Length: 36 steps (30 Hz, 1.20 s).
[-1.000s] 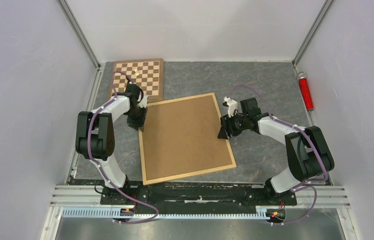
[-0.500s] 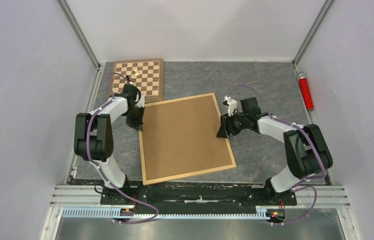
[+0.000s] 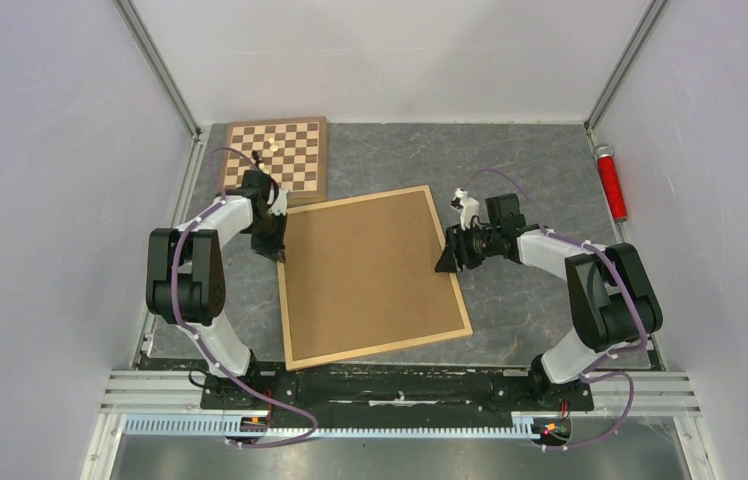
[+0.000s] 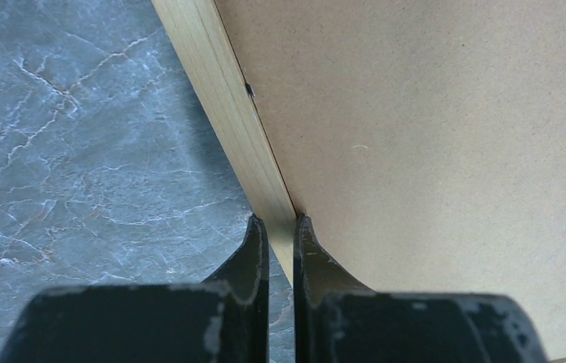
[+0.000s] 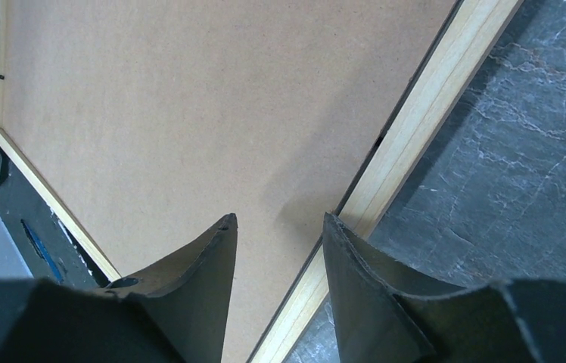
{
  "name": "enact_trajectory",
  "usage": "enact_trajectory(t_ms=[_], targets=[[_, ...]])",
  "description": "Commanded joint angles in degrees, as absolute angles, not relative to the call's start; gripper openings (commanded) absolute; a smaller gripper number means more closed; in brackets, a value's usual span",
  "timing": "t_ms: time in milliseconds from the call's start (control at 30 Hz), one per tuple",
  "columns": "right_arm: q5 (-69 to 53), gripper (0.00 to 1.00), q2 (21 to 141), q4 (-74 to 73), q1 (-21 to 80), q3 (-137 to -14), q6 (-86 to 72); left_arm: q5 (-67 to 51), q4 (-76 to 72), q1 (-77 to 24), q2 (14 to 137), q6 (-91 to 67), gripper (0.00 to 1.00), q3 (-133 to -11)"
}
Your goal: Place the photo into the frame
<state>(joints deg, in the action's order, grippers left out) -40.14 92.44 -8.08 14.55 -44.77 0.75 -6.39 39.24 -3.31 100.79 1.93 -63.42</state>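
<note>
Top view: the frame (image 3: 380, 349) lies back-up on the counter (image 3: 530, 170) between the left pincer (image 3: 276, 251) and the right pincer (image 3: 445, 265). A chessboard (image 3: 280, 155) lies just beyond the left pincer.

Left wrist: this pincer is pinched narrow on the frame's pale wood rail, with the backing board (image 4: 431, 151) to its right.

Right wrist: this pincer is parted, gripping nothing. One finger (image 5: 204, 257) is over the board, the other over the rail.

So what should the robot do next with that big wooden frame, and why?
Probably close the right gripper on the frame's right rail. The left gripper is already shut on the left rail, while the right jaws stand open at the opposite edge. The frame lies back-up, brown backing board in it, so both arms likely need a grip to lift it.
</note>
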Motion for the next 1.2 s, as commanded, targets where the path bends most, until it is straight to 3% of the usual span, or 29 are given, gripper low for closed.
enact_trajectory(t_ms=[0, 700, 833, 967, 1167], targets=[[-47.5, 0.48, 92.7, -5.5, 16.3, -45.3, -2.9, -12.8, 35.9, -4.6, 105.7, 2.7, 0.02, -60.3], [-52.0, 0.45, 86.8, -2.0, 16.4, -48.7, -9.0, -13.9, 35.7, -4.8, 105.1, 2.6, 0.02, -60.1], [-45.6, 0.47, 85.1, -6.4, 16.3, -49.4, -6.3, -13.5, 35.7, -4.8, 104.9, 2.7, 0.02, -60.0], [-36.0, 0.59, 84.8, -12.9, 16.3, -50.6, -2.1, -13.2, 35.6, -4.7, 104.7, 2.7, 0.02, -60.0], [-31.7, 0.58, 85.9, -16.9, 16.5, -49.5, 2.9, -13.0, 35.6, -4.8, 104.9, 2.8, 0.02, -60.1]])
